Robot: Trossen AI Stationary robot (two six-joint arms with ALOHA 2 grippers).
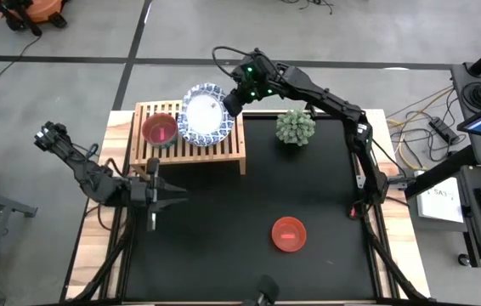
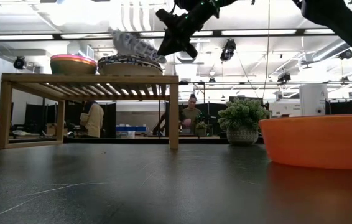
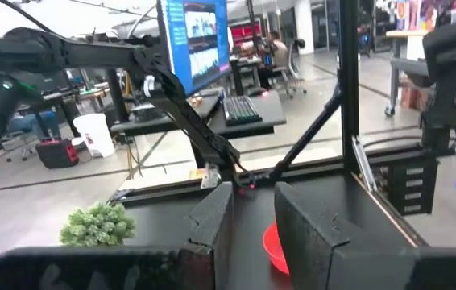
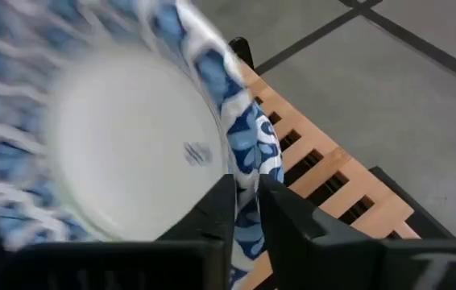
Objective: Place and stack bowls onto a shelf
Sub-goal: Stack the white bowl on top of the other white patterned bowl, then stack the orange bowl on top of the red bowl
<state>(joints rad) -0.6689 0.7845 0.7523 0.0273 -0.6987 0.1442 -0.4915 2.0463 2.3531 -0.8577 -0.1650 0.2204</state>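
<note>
A white bowl with a blue patterned rim (image 1: 206, 114) is tilted over the right half of the light-wood shelf (image 1: 223, 153), above more white bowls (image 2: 126, 63). My right gripper (image 4: 246, 187) is shut on its rim. Stacked plain bowls, pink on top (image 1: 160, 129), sit on the shelf's left half. A red bowl (image 1: 289, 234) rests on its base on the black mat. My left gripper (image 1: 171, 194) is open and hovers over the mat's left side, in front of the shelf, touching nothing. My right gripper pinches the patterned rim (image 4: 248, 157) of the white bowl on its right side, one finger (image 4: 212, 211) inside the bowl and one outside. It comes slanting down from the far right. The bowl is tilted, its held side down (image 2: 135, 45). Whether its low edge touches the stack below cannot be told.
A small green potted plant (image 1: 295, 127) stands on the mat just right of the shelf, below my right arm. The mat between the shelf and the red bowl is bare. In the low view the red bowl (image 2: 319, 140) stands close to the near edge.
</note>
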